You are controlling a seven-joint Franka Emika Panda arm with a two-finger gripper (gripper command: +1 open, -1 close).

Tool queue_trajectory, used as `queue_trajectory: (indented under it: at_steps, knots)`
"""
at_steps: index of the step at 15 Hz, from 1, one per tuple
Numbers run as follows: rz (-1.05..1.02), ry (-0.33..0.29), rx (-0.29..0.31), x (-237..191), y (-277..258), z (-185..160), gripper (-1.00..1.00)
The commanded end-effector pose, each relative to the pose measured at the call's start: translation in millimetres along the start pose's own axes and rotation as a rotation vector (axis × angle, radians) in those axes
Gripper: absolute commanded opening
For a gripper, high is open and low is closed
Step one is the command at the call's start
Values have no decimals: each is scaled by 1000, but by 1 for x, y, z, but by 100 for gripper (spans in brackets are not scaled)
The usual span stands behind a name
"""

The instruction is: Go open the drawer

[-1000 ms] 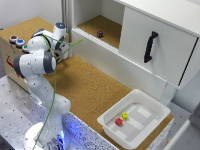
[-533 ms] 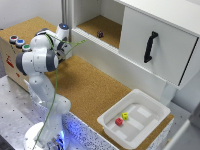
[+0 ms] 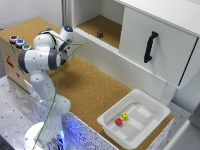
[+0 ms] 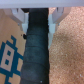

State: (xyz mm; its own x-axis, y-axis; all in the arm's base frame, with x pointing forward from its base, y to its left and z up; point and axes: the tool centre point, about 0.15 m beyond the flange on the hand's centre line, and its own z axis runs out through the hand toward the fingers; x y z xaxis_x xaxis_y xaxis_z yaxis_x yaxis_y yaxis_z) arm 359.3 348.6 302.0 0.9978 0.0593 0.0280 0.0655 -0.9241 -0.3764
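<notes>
The drawer [image 3: 120, 69] is in the wooden box at the left, with a black handle; it looks shut. My gripper [image 3: 65, 48] hangs at the exterior view's left, beside the wooden box [image 3: 12, 62] and right at the drawer's handle. In the exterior view the arm's own links largely hide it. In the wrist view the two white fingertips [image 4: 22, 17] are closing on the black handle between them, on the patterned box side.
A big white door [image 3: 155, 45] with a black vertical handle [image 3: 150, 46] hangs above the fixed white panel. An open compartment holds a small dark object [image 3: 100, 34]. A white bin [image 3: 134, 122] with a red and a yellow piece sits on the cork at the near right. Coloured buttons [image 3: 17, 41] top the box.
The wrist has shifted slightly toward the cabinet. The drawer, door and bin have not moved.
</notes>
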Motion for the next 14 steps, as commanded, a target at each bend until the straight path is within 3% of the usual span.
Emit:
queue_trajectory:
  at_steps: [1,14]
  knots:
    - [-12,-28,42,3,18,-2,-100]
    - [8,-30,18,-7,78,-16,-100]
